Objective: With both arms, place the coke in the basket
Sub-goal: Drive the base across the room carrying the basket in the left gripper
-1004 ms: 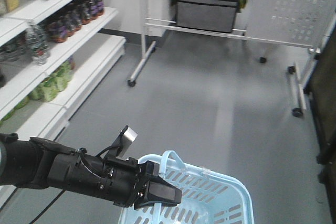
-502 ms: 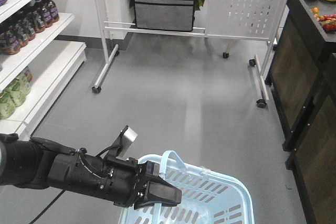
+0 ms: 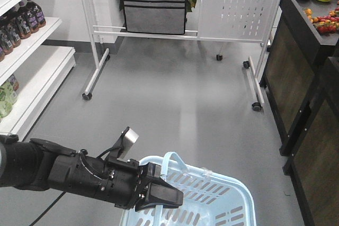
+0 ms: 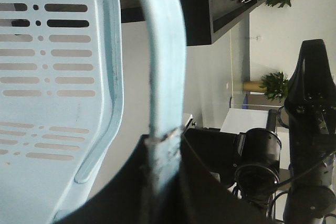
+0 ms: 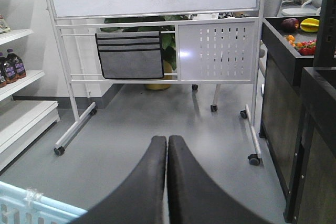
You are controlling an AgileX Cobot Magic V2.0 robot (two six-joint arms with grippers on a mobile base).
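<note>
Low at the bottom edge of the front view, my left gripper (image 3: 161,191) is clamping the raised loop handle (image 3: 170,158) of the light blue basket (image 3: 212,191), with the black left arm reaching in from the left side. I am watching the same grasp through the left wrist camera, where the pale handle (image 4: 165,51) is running down between the black fingers (image 4: 205,182) and the slatted basket wall (image 4: 52,77) is filling the left of the picture. The basket is hanging clear of the grey floor (image 3: 175,93).

My right gripper (image 5: 167,142) is holding nothing, its two fingers pressing together with no gap, and it is pointing out over the floor. One corner of the basket (image 5: 26,208) is showing at the lower left of that view.

Ahead, a wheeled whiteboard stand (image 3: 238,9) is carrying a grey fabric pouch (image 3: 154,10). White shelves (image 3: 32,35) of dark bottles (image 3: 21,19) are lining the left side, and a dark counter (image 3: 296,41) with fruit (image 3: 318,3) is standing on the right.
</note>
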